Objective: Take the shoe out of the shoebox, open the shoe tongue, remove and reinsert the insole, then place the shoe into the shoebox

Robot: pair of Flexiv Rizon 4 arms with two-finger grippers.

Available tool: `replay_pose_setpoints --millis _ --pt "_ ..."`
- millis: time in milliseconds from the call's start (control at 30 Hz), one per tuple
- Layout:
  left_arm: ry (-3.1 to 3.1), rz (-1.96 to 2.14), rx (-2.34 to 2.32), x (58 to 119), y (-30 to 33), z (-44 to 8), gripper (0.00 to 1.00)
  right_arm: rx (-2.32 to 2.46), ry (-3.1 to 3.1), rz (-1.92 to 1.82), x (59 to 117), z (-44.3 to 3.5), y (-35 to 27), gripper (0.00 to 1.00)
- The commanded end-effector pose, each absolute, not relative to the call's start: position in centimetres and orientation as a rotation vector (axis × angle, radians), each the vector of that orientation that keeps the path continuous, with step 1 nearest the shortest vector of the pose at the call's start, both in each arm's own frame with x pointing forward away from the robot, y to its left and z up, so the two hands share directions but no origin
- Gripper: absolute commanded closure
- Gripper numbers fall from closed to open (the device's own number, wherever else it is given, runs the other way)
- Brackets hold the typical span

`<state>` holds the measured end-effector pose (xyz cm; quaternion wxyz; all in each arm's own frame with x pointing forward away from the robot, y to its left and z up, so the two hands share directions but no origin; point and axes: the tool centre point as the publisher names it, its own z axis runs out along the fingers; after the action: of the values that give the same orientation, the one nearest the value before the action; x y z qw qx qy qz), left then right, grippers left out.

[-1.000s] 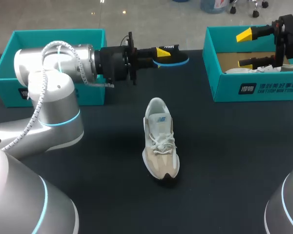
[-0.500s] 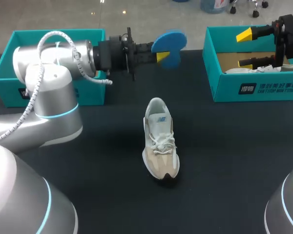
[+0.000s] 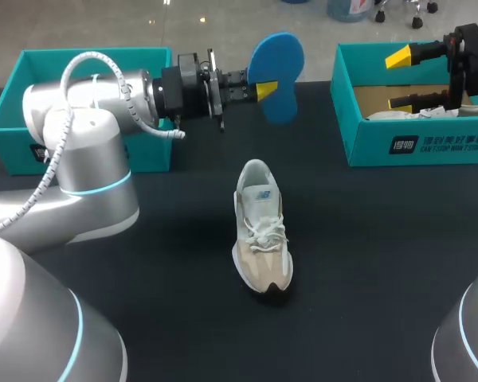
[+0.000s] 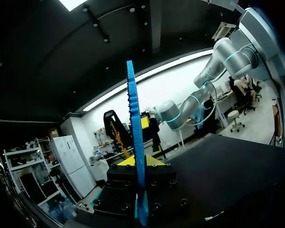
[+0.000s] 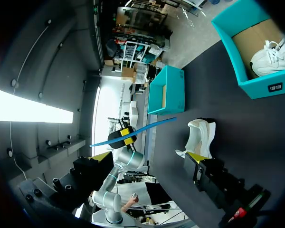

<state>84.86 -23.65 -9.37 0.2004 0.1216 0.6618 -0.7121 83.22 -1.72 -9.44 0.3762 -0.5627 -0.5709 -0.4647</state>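
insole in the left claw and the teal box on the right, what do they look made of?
Insole: probably foam, matte blue; thin edge-on with a nubbed edge in the left wrist view, flat in the left claw.
Teal box: likely cardboard; bare brown inside, matte teal walls.

A wide table (image 3: 382, 263) with a matte black top fills the head view, its far edge running straight across; light from above leaves only soft, faint shadows on its surface
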Motion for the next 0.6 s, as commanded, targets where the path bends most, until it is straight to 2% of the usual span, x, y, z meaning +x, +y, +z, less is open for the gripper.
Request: replay_pose_setpoints --millis 33,300,600 --pt "1.925 -2.127 0.141 85.0 -23.6 -9.0 1.00 -1.442 -1.460 -1.189 83.2 -9.4 -1.6 0.00" --pt "2.321 -2.274 -0.335 85.9 -23.2 -9.6 1.00 -1.442 -1.460 -1.189 83.2 -9.4 -1.6 0.00" --pt "2.450 -2.528 -0.808 86.3 -23.0 -9.6 1.00 -1.442 -1.460 -1.189 83.2 -9.4 -1.6 0.00"
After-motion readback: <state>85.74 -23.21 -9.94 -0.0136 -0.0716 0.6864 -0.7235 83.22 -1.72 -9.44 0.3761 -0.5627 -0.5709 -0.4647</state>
